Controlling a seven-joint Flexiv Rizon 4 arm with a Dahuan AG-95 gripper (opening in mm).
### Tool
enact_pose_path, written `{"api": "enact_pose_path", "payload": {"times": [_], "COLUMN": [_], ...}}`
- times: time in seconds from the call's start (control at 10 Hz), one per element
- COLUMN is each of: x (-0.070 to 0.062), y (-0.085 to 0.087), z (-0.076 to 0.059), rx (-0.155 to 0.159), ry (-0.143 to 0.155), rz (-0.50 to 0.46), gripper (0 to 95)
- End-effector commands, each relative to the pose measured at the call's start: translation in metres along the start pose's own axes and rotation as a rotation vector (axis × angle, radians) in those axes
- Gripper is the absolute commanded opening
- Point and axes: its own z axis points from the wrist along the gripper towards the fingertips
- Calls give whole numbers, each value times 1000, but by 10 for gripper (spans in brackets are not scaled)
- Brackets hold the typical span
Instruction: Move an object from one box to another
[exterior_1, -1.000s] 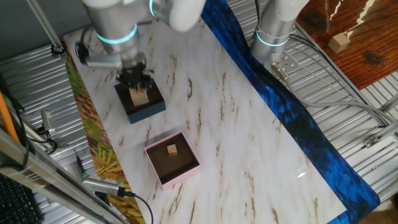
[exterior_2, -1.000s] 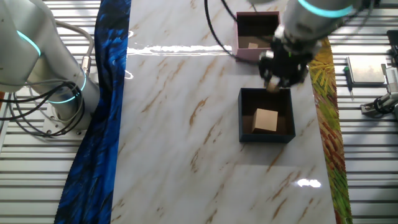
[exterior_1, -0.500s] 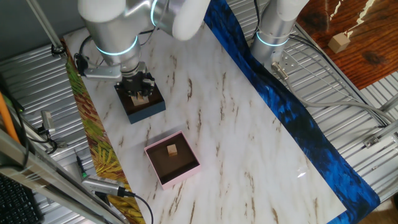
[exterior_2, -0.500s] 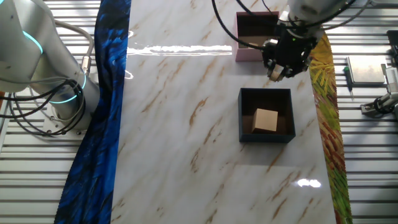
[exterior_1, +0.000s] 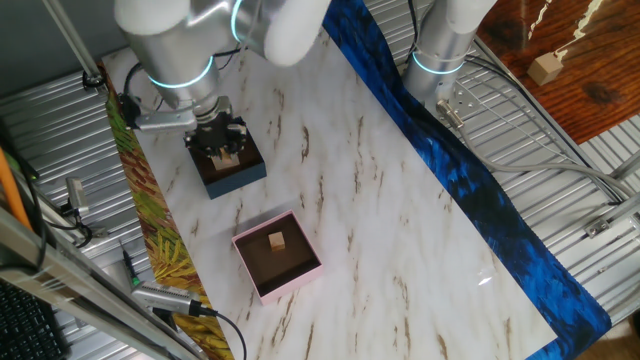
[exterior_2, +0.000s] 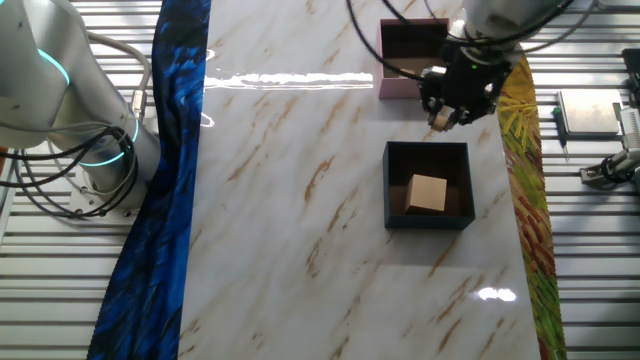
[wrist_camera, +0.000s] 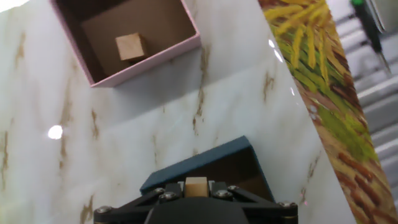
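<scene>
My gripper (exterior_2: 447, 112) is shut on a small wooden cube (wrist_camera: 196, 184) and hangs just above the far edge of the navy-blue box (exterior_2: 428, 222). A larger wooden cube (exterior_2: 428, 193) still lies inside that box. The pink box (wrist_camera: 149, 65) with its brown inside stands a short way beyond, and a small wooden cube (wrist_camera: 131, 46) rests in it. In one fixed view the gripper (exterior_1: 222, 142) covers part of the navy box (exterior_1: 238, 179), with the pink box (exterior_1: 301, 272) nearer the camera. In the other fixed view the gripper hides part of the pink box (exterior_2: 395, 88).
Both boxes sit on a white marble tabletop (exterior_2: 300, 180). A yellow-green patterned strip (exterior_2: 520, 150) runs along the side next to the boxes, a blue cloth strip (exterior_2: 165, 200) along the opposite side. A second, idle arm (exterior_2: 70, 100) stands beyond the blue strip.
The gripper has stayed at the same height with the small cube and shifted a little toward the pink box. In the last half second it hardly moved.
</scene>
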Motion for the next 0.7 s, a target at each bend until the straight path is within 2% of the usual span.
{"api": "enact_pose_path", "payload": {"times": [0.1,0.2,0.3,0.4,0.5,0.6,0.7], "x": [-33,-58,-97,-123,-141,-151,-153], "y": [12,21,33,44,53,58,59], "z": [8,12,15,18,21,25,26], "rx": [-16,-19,-18,-15,-13,-10,0], "ry": [-49,-58,-66,-65,-64,-64,-47], "rz": [50,88,139,174,207,227,230], "gripper": [0,0,0,0,0,0,0]}}
